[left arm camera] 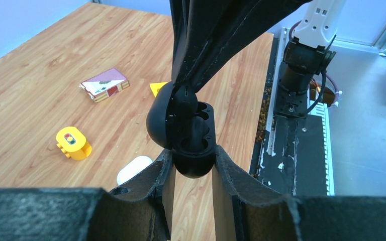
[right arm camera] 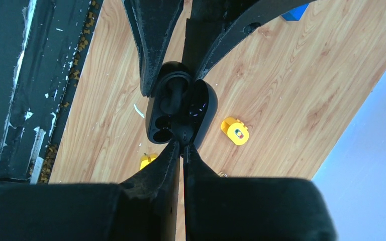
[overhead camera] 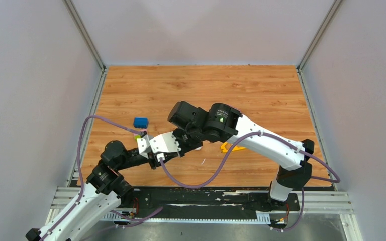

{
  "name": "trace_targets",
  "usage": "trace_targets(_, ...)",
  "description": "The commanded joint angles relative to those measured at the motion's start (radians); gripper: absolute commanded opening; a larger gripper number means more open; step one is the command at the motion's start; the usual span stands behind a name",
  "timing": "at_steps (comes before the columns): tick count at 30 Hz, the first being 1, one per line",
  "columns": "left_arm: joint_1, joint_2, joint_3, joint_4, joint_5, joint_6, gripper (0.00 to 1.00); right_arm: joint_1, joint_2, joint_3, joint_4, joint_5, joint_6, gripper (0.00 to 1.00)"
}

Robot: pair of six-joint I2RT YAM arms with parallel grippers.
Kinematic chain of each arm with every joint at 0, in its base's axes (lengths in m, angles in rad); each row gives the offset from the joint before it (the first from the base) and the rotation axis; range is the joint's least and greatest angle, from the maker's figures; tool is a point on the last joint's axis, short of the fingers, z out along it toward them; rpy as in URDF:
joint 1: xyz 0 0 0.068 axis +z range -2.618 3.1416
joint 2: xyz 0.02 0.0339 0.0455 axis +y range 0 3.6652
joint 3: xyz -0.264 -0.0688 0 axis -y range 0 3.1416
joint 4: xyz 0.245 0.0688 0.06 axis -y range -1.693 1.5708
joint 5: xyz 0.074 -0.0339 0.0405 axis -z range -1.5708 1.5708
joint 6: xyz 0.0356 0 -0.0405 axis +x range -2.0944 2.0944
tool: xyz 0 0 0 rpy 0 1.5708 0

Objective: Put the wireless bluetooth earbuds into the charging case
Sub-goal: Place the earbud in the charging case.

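My left gripper (left arm camera: 193, 163) is shut on the base of a black charging case (left arm camera: 188, 135) and holds it above the table with its lid open. One black earbud (right arm camera: 172, 96) sits in a slot; the other slot (right arm camera: 157, 134) is empty. My right gripper (right arm camera: 183, 144) is nearly closed on a small black piece at the case's near end, which looks like the second black earbud (right arm camera: 185, 134). Its fingers (left arm camera: 201, 45) reach down onto the case in the left wrist view. No white earbuds are in view.
A white rounded case (left arm camera: 133, 169) lies on the wood below the left gripper. Around it are a yellow traffic-light block (left arm camera: 73, 142), a red-and-white block (left arm camera: 104, 84), a yellow triangle (overhead camera: 231, 147) and a blue block (overhead camera: 140, 122). The black base rail (left arm camera: 291, 150) runs along the near edge.
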Motion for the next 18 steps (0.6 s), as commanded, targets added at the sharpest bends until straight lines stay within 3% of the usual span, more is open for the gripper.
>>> trace_targets(1, -0.002, -0.02, -0.001, 0.05, 0.018, 0.017, 0.0, -0.011, -0.028, 0.026, 0.03, -0.022, 0.033, 0.01)
trace_targets(18, -0.002, -0.022, -0.001, 0.05, 0.002, 0.014, 0.0, -0.011, -0.045, -0.012, -0.025, -0.089, 0.027, 0.02)
